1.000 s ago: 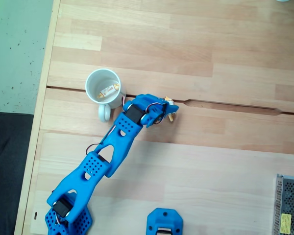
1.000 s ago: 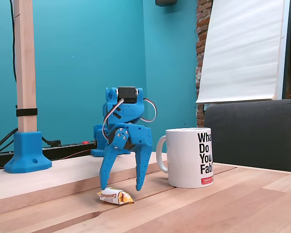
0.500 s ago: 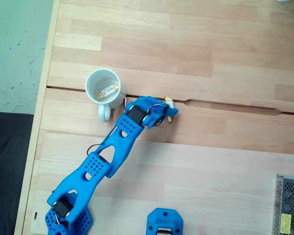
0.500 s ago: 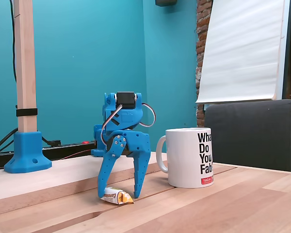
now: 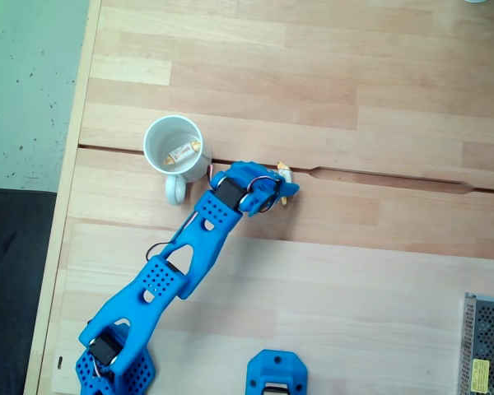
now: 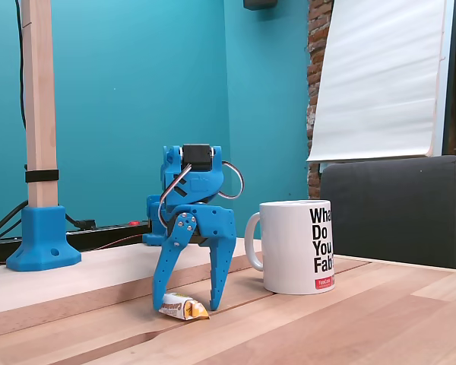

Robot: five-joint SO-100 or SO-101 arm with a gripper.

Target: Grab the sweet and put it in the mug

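The blue plastic two-finger gripper (image 6: 185,298) points straight down at the pale wooden table (image 6: 349,327), its fingers spread apart and straddling the small white-wrapped sweet with golden-orange twisted ends (image 6: 182,307). In a fixed view from the side, both fingertips reach down to about the level of the sweet, one on each side of it, and the sweet lies flat on the wood between them, not lifted. The round white ceramic mug with black lettering (image 6: 299,245) stands upright just to the right of the gripper, handle turned toward it. In a fixed view from above, a second, similar wrapped candy (image 5: 184,153) lies inside the mug (image 5: 158,140).
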